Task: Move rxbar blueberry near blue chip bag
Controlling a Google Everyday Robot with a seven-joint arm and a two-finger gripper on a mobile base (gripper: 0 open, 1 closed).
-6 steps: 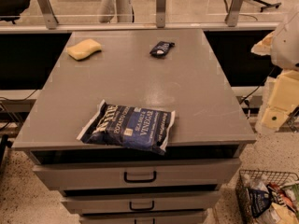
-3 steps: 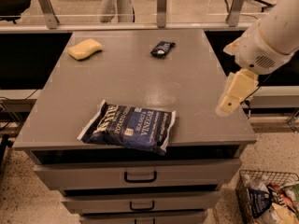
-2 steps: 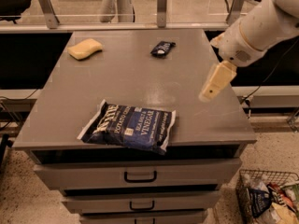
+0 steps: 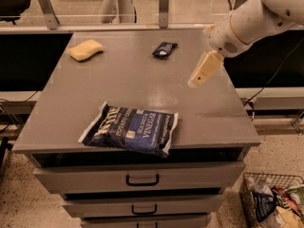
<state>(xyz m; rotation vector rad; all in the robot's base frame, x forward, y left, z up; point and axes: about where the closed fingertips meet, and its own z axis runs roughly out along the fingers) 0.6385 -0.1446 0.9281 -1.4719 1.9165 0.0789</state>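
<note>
The rxbar blueberry (image 4: 164,49), a small dark navy wrapper with white markings, lies at the far middle of the grey cabinet top (image 4: 133,84). The blue chip bag (image 4: 130,128), large and dark blue with "VINEGAR" lettering, lies near the front edge. My gripper (image 4: 194,81) hangs from the white arm over the right side of the top. It is to the right of and nearer than the bar, apart from it, and it holds nothing.
A yellow sponge (image 4: 85,49) lies at the far left of the top. Drawers (image 4: 142,178) sit below the front edge. A wire basket (image 4: 273,201) with packets stands on the floor at lower right. A railing with posts (image 4: 164,1) runs behind.
My arm has swung in from the right edge to over the right side of the top, moving left and toward the far side. The bar, bag and sponge have not moved.
</note>
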